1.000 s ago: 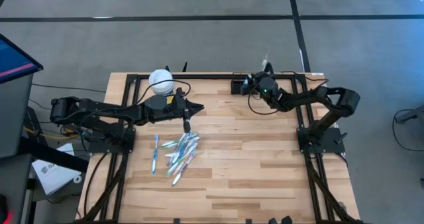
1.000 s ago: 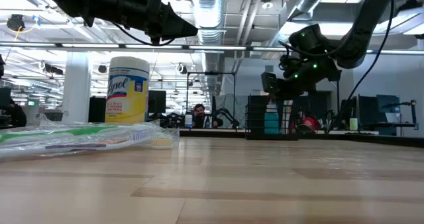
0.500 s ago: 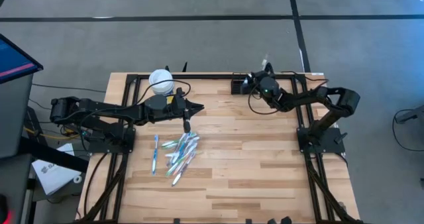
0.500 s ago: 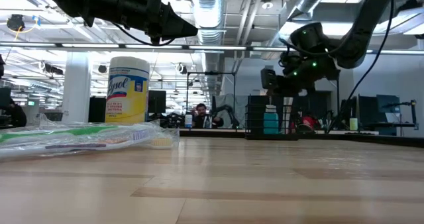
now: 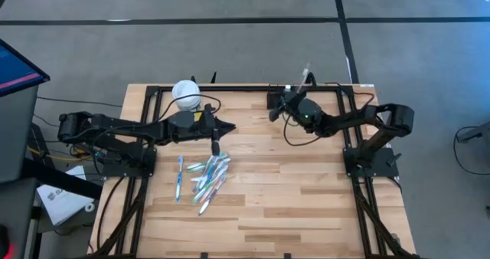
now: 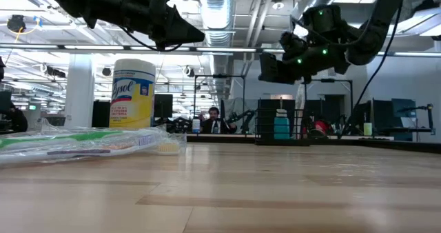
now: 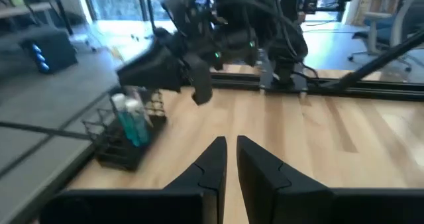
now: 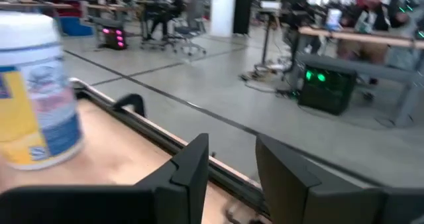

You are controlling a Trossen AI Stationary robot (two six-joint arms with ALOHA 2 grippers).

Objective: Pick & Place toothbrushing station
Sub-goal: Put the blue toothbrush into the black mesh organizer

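High view – desk: pale wood, an arm on each side
High view – caddy: small, black, on the desk at the far edge, right of the middle
High view – right tool: over the caddy's near side; its opening cannot be told from here
High view – left tool: above the desk left of the middle, pointing toward the right arm; well apart from the caddy
High view – tub: white, round, upright at the far edge, just beside the left arm
High view – toothbrushes: loose heap on the desk, nearer than the left tool

Low view – caddy: stands flat on the desk; teal things inside
Low view – right tool: in the air above the caddy, clear of it
Low view – left tool: high over the desk, holding nothing
Low view – tub: yellow label; toothbrushes lie in front of it
Low view – person: far back in the room

Left wrist view – left tool: fingers almost pressed together, a thin slit between, nothing in it
Left wrist view – caddy: at the desk's edge; right tool above it, not touching

Right wrist view – right tool: fingers spread, nothing between them
Right wrist view – tub: upright on the desk; caddy out of this view
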